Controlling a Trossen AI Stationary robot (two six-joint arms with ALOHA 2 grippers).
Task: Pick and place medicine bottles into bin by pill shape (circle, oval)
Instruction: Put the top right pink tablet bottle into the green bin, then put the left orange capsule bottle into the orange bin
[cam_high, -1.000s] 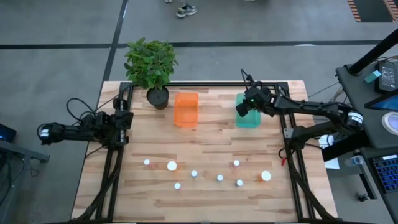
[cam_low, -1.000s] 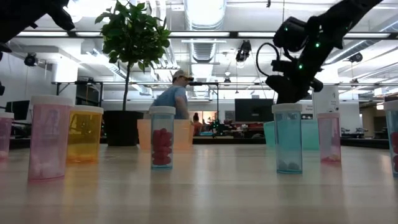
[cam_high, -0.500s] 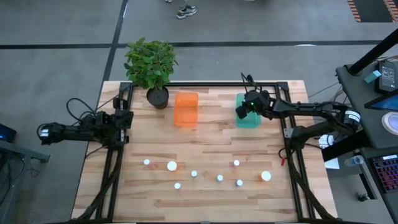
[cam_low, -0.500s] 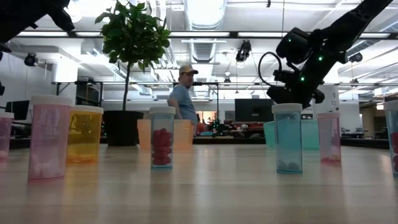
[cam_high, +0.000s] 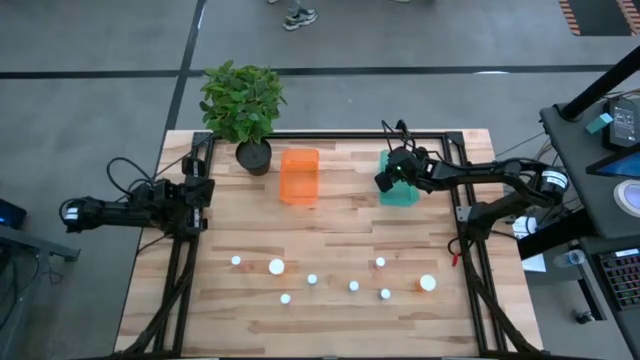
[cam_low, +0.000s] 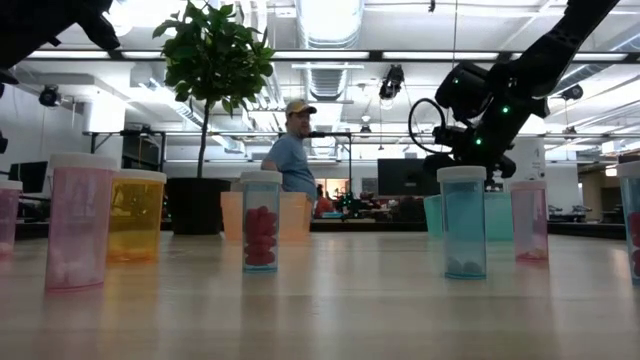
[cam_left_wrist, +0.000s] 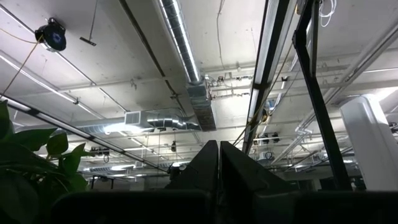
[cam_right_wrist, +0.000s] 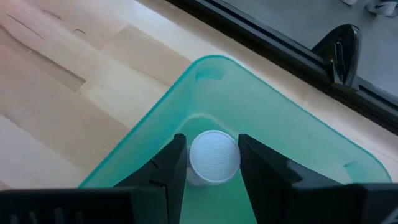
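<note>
Wooden bench (cam_high: 330, 235) carries eight bottles (cam_high: 276, 266) not yet sorted. Right gripper (cam_right_wrist: 212, 163) hovers over the teal tub (cam_right_wrist: 298, 143), pinching a white-capped bottle (cam_right_wrist: 214, 155). Left gripper (cam_left_wrist: 219, 163), pressed together, waits at the bench's left edge. Orange tub (cam_high: 299, 176) looks empty. No writing is readable.
</note>
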